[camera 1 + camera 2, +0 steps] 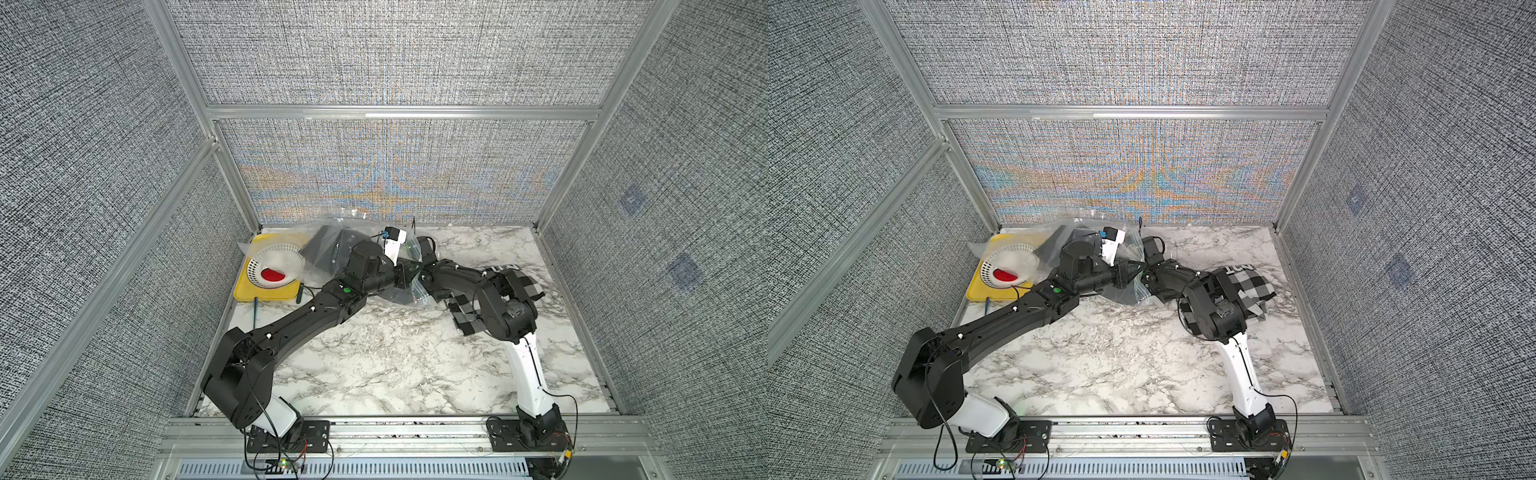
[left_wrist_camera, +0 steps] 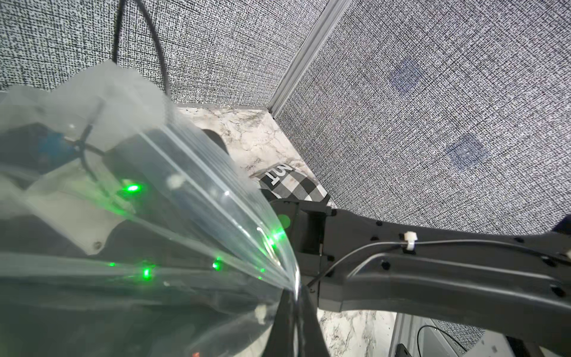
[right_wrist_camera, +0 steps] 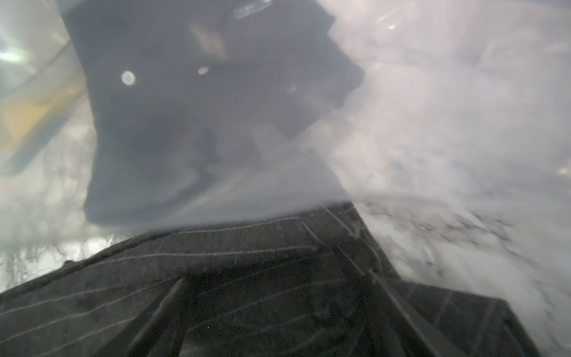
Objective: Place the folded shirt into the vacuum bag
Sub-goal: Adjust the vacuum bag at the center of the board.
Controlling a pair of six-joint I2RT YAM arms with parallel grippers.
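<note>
The vacuum bag (image 1: 399,296) (image 1: 1133,296) lies crumpled at the back of the marble table, and my left gripper (image 2: 296,298) (image 1: 409,275) is shut on its clear edge, holding it lifted. My right arm reaches into the bag's mouth. In the right wrist view the dark pinstriped folded shirt (image 3: 247,278) fills the space around my right gripper (image 3: 278,275), whose fingers show only faintly and stand wide apart. Beyond it, through hazy plastic (image 3: 432,108), lies dark cloth with white buttons (image 3: 185,117); I cannot tell if it is the same shirt. The top views show dark cloth (image 1: 324,249) inside the bag.
A black-and-white checked cloth (image 1: 528,286) (image 1: 1254,286) (image 2: 293,182) lies under my right arm's elbow. At the back left a yellow tray (image 1: 245,293) holds a white slotted basket (image 1: 276,259) with something red (image 1: 272,274) in it. A green-handled tool (image 1: 255,316) lies in front of the tray.
</note>
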